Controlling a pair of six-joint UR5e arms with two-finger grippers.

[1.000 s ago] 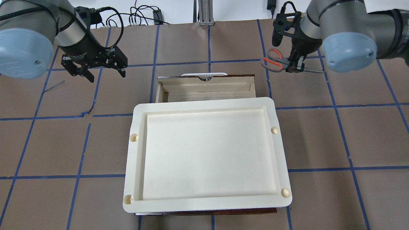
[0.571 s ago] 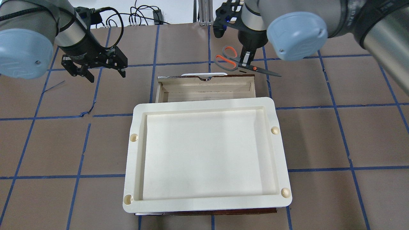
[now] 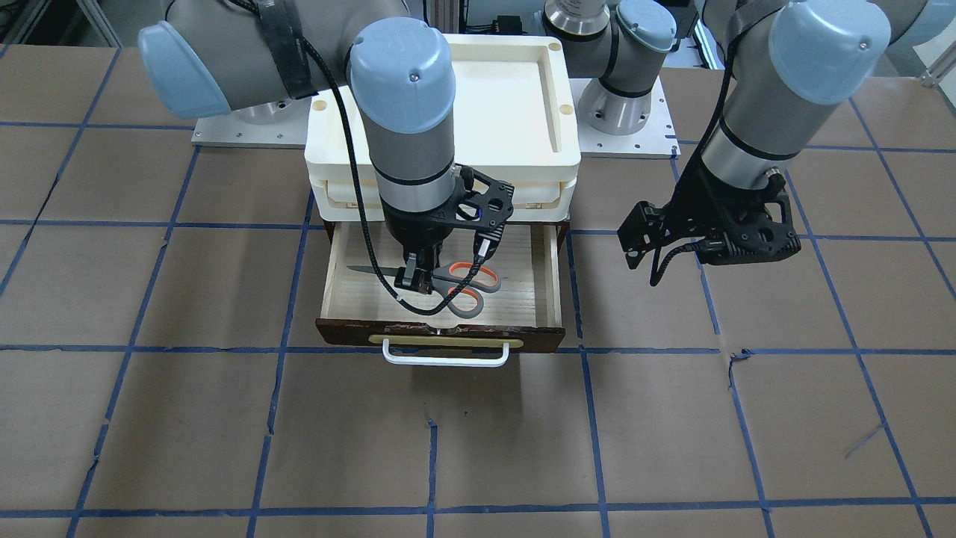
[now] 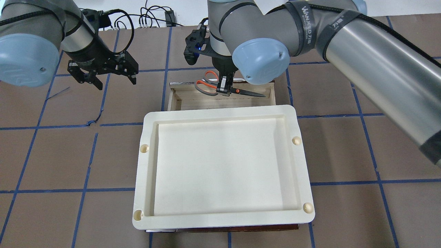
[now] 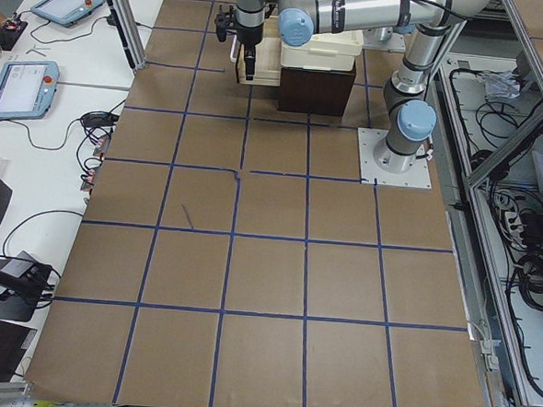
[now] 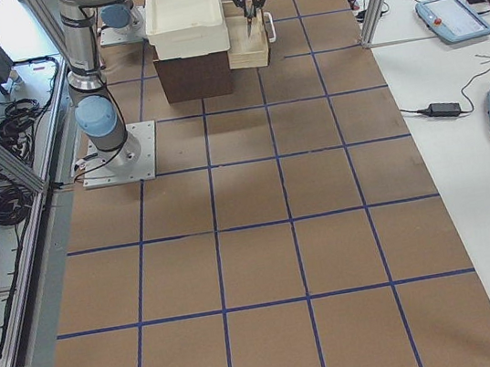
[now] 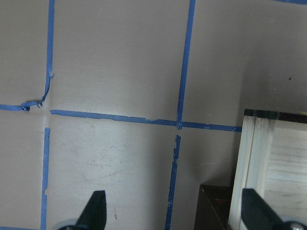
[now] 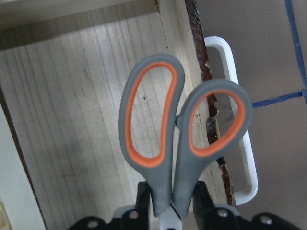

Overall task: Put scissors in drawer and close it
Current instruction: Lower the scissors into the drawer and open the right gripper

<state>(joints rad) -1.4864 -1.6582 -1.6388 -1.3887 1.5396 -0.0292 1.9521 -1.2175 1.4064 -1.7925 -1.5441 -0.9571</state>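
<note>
The scissors (image 4: pixel 208 86), with grey handles, orange-lined loops and silver blades, are held at the pivot by my right gripper (image 4: pixel 224 88), which is shut on them. They hang level over the open drawer (image 4: pixel 262 99), blades toward its right side. In the front view the scissors (image 3: pixel 463 288) sit over the pale-wood floor, behind the dark front (image 3: pixel 441 332) and white handle (image 3: pixel 446 359). The right wrist view shows the loops (image 8: pixel 153 120) partly over the drawer front. I cannot tell whether they touch the floor. My left gripper (image 4: pixel 103 75) is open and empty, left of the drawer.
The cream plastic tray box (image 4: pixel 224 220) sits on top of the cabinet, covering all but the pulled-out drawer. The left wrist view shows the drawer's side wall (image 7: pixel 254 158) and taped brown table. Cables (image 4: pixel 148 19) lie at the table's far edge.
My right arm has swung left with the scissors, from the table right of the drawer to over the open drawer. The left arm has not moved.
</note>
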